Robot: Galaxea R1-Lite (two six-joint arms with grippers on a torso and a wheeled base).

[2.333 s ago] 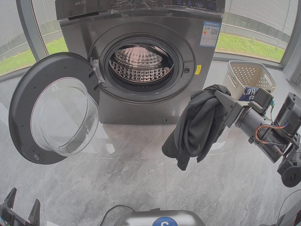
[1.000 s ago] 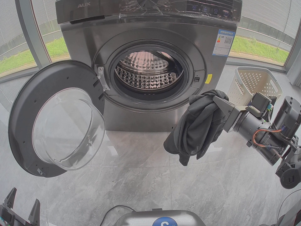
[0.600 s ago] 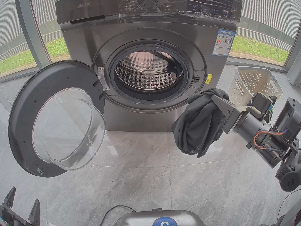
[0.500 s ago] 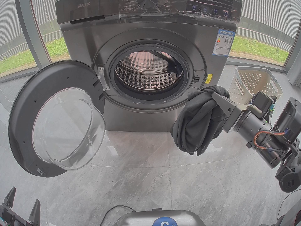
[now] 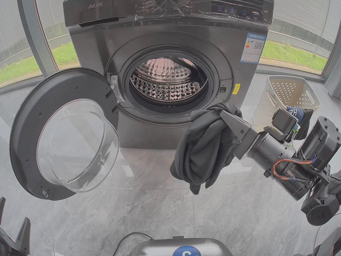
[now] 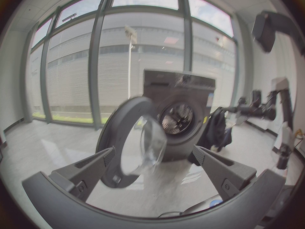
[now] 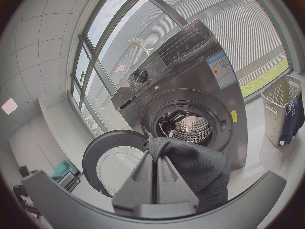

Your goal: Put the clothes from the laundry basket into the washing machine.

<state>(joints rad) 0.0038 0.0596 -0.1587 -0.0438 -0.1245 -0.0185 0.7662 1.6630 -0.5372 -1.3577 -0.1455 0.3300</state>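
I am on the carrying step. My right gripper [image 5: 224,115] has its fingers pressed tight on a floppy dark grey cloth top [image 5: 200,148]. The top hangs in the air just in front of the big silver washing machine [image 5: 92,50], a bit below its round shiny drum hole [image 5: 168,79]. My left gripper [image 6: 153,151] is spread wide, low down, holding nothing. Next, I think I must lift the top and push it deep into the hole, then let go. A blue cloth [image 5: 295,112] hangs on the white plastic laundry basket [image 5: 284,89], so there is more to move.
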